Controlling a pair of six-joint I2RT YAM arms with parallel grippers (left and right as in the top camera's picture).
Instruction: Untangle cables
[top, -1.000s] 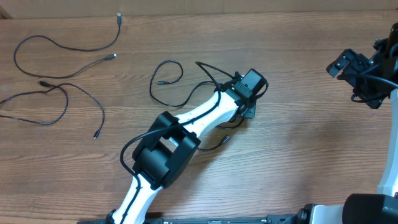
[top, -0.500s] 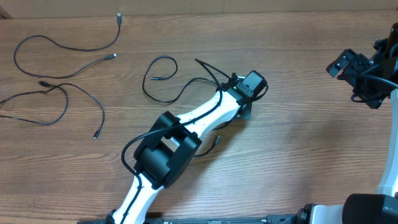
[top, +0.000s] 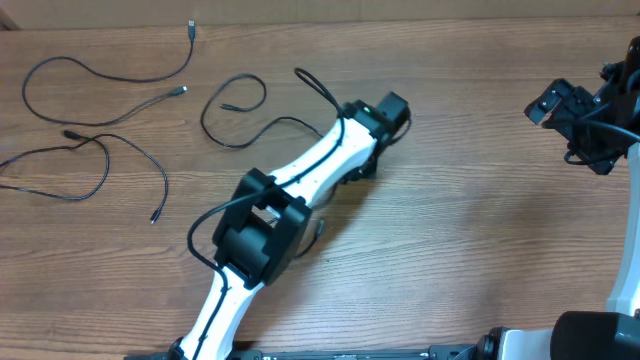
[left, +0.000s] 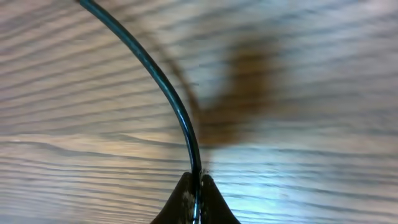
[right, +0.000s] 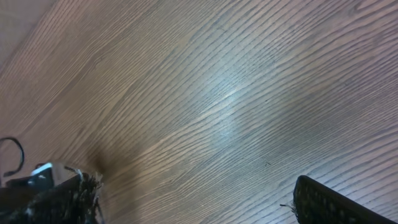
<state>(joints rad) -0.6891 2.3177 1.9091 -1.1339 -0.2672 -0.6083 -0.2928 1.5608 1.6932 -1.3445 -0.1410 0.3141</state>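
My left gripper (top: 385, 112) is at the table's middle and is shut on a thin black cable (left: 168, 93), which runs up between its fingertips (left: 198, 186). That cable (top: 232, 125) trails left of the arm in a loop with a small plug end. Two more black cables lie spread at the far left: one (top: 110, 80) curving near the back edge, one (top: 95, 160) below it. My right gripper (top: 572, 115) hovers at the far right, open and empty (right: 193, 199), over bare wood.
The left arm's white links and black elbow joint (top: 258, 228) stretch diagonally from the front edge to the table's middle. The right arm's base (top: 625, 260) stands at the right edge. The tabletop is brown wood (top: 480, 230).
My left gripper has moved left and toward the back, dragging the held cable; its loop has shifted left. The right arm and the two far-left cables have not moved.
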